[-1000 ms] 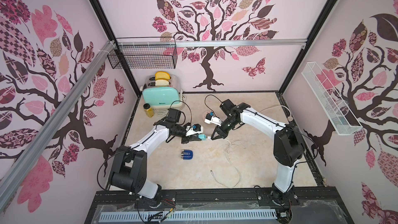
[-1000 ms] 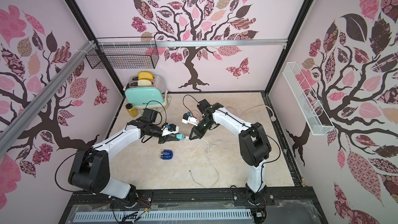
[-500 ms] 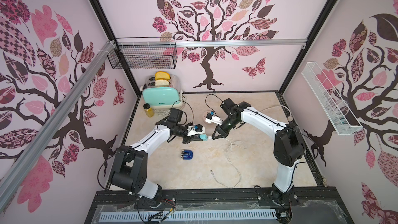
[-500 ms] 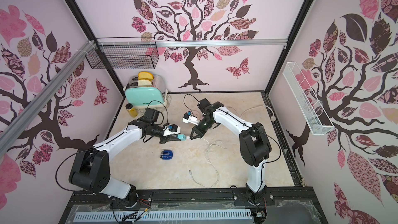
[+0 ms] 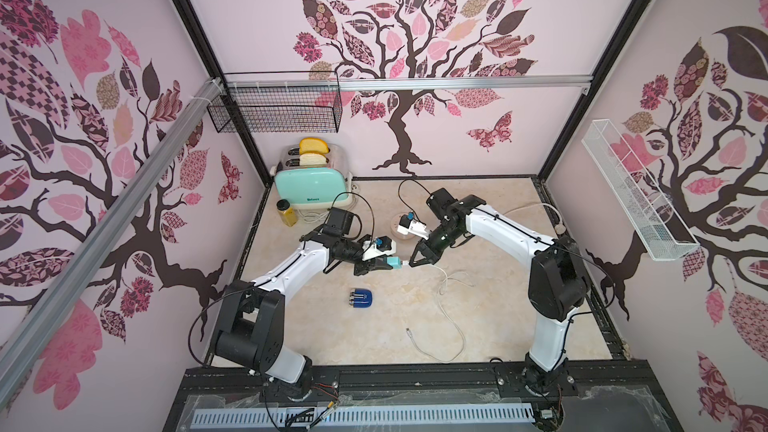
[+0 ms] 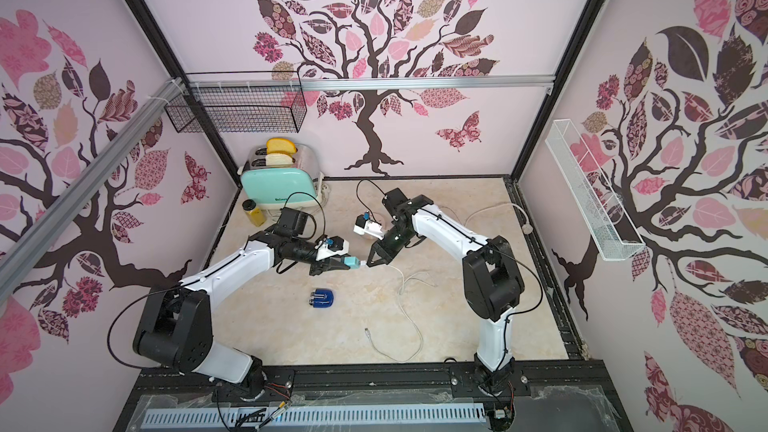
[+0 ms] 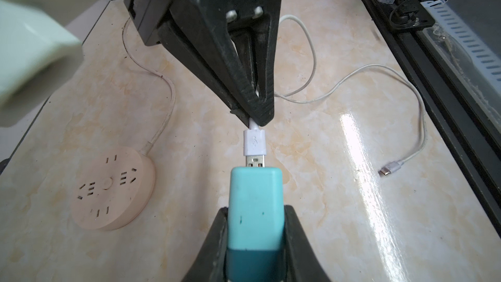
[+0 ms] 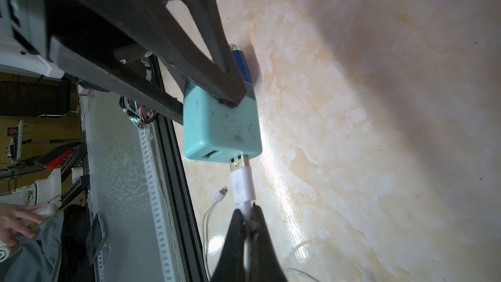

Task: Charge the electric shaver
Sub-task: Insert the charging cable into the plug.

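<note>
Above the table [image 5: 498, 326], left claw [image 7: 256, 210] clamps the adapter [image 7: 254, 185] port-forward, evidently as a steady socket. Right claw [image 7: 257, 120], pinched on the cable [image 7: 252, 126] just behind its plug [image 7: 254, 145], presents it at the port, not seated. Shaver [image 5: 361, 298] lies apart, untouched.

Toaster [image 5: 313, 189] in bench [image 5: 498, 326] back-left corner, jar [image 5: 286, 213] just in front of it. Socket disc [image 7: 111, 188] mid-back. Shaver [image 5: 360, 298] left of centre; cable [image 5: 451, 317] loops right of it, free end toward front edge. Adapter [image 5: 392, 261] above centre, USB plug [image 7: 254, 145] at its right face.
</note>
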{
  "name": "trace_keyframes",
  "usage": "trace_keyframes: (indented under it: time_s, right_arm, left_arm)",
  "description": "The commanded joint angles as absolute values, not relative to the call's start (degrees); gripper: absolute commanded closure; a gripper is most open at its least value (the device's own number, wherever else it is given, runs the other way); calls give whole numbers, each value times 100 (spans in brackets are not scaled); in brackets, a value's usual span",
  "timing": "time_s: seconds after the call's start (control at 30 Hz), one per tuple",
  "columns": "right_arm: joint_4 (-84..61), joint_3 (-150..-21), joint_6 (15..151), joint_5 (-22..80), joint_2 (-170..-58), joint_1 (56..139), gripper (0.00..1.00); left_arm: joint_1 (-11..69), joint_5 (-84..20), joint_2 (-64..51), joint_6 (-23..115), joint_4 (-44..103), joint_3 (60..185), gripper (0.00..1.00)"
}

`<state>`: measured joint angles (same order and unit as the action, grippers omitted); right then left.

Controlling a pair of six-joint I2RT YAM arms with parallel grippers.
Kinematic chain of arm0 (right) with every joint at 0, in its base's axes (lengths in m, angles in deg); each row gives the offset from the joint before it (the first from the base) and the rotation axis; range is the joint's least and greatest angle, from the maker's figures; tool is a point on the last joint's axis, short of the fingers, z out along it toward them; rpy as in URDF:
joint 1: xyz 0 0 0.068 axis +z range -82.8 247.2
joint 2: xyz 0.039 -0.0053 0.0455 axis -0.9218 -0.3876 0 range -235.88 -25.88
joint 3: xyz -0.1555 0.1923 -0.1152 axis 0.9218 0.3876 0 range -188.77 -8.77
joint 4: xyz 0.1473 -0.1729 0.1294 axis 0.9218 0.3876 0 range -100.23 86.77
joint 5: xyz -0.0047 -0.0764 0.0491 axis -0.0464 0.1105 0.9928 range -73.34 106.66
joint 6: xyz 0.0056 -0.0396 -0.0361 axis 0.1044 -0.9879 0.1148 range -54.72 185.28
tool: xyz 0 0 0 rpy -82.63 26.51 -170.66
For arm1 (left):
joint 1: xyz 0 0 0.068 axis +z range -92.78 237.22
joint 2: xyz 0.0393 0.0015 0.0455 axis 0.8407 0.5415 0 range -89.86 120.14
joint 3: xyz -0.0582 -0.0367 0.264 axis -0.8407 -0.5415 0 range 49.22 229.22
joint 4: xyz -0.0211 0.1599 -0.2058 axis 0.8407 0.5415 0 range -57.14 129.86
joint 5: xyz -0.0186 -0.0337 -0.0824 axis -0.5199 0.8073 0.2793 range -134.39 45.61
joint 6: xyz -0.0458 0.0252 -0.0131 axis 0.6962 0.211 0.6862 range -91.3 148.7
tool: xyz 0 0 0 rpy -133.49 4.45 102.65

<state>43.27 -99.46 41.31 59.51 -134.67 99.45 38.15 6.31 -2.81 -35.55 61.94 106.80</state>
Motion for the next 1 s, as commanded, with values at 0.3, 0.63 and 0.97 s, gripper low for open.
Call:
trace_keyframes:
  time_s: [0.3,0.63,0.97]
  right_arm:
    - [3317,-9828,4374,6289,-13324,10069,100]
    - [2752,-9689,4758,6533,-13182,10023,100]
    - [1433,-8108,6978,5914,-11470,9463,1]
  left_arm:
    - [3525,1820,-628,-3201,5559,10649,100]
    - [3564,1808,-689,-3016,5373,10575,100]
    - [4224,862,-775,-3091,5655,10548,100]
